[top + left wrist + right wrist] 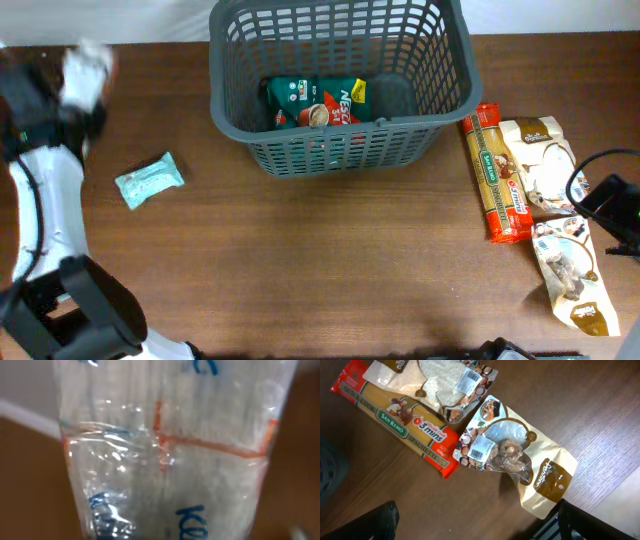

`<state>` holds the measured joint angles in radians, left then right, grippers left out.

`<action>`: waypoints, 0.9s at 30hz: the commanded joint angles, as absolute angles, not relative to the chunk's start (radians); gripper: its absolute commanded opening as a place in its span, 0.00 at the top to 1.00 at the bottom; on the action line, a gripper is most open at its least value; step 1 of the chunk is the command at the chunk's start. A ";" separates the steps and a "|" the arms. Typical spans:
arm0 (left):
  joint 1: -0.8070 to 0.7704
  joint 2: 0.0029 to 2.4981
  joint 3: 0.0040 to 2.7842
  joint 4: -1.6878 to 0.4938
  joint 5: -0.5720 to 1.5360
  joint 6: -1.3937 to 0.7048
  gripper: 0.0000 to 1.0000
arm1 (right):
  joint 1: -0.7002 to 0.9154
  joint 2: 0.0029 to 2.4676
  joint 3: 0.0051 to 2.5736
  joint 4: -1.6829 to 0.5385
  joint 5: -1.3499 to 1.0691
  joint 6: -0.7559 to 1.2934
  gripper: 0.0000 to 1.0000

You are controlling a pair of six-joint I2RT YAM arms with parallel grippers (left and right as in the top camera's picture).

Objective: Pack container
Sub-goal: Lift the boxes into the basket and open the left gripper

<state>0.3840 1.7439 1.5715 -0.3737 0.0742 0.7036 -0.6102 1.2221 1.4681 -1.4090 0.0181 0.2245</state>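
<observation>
The dark grey lattice container (340, 150) stands at the back middle with a green Nescafe packet (320, 103) inside. My left gripper (82, 98) is at the far left, raised, shut on a clear plastic packet (85, 68) of pale contents. That packet (165, 460), with blue and orange print, fills the left wrist view and hides the fingers. My right gripper (480, 527) is open and empty over the table at the right (608, 208), just short of a beige pouch (520, 460).
A teal packet (150, 180) lies left of the container. To its right lie a red San Remo spaghetti packet (495, 170) (400, 425), a beige grain pouch (540, 160) (445, 380) and the other beige pouch (572, 275).
</observation>
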 commanded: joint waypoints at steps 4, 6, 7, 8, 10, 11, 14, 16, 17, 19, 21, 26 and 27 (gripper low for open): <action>0.220 1.679 1.936 -0.171 0.545 0.555 0.98 | -0.616 1.220 1.472 -1.407 0.027 0.218 0.01; 0.160 1.680 1.945 -0.137 0.649 0.553 0.98 | -0.616 1.220 1.472 -1.407 0.027 0.218 0.01; 0.130 1.681 1.945 -0.136 0.674 0.553 0.98 | -0.616 1.220 1.472 -1.407 0.027 0.218 0.01; 0.097 1.686 1.945 -0.143 0.686 0.554 0.98 | -0.616 1.220 1.472 -1.407 0.027 0.218 0.01; 0.034 1.702 1.945 -0.159 0.696 0.554 0.98 | -0.616 1.220 1.472 -1.407 0.027 0.218 0.01; 0.002 1.713 1.945 -0.169 0.697 0.555 0.99 | -0.616 1.220 1.472 -1.407 0.027 0.218 0.01; -0.080 1.757 1.945 -0.215 0.696 0.620 0.98 | -0.616 1.220 1.472 -1.407 0.027 0.218 0.01; -0.130 1.792 1.945 -0.264 0.684 0.664 0.98 | -0.616 1.220 1.472 -1.407 0.027 0.218 0.01; -0.152 1.812 1.945 -0.287 0.666 0.685 0.98 | -0.616 1.220 1.472 -1.407 0.027 0.218 0.01; -0.191 1.852 1.945 -0.328 0.601 0.722 0.99 | -0.616 1.220 1.472 -1.407 0.027 0.218 0.01; -0.224 1.886 1.945 -0.361 0.536 0.761 0.99 | -0.616 1.220 1.472 -1.407 0.027 0.218 0.01; -0.288 1.927 1.945 -0.429 0.397 0.843 0.99 | -0.616 1.220 1.472 -1.407 0.027 0.218 0.01; -0.312 1.932 1.945 -0.451 0.290 0.879 0.99 | -0.616 1.220 1.472 -1.407 0.027 0.218 0.01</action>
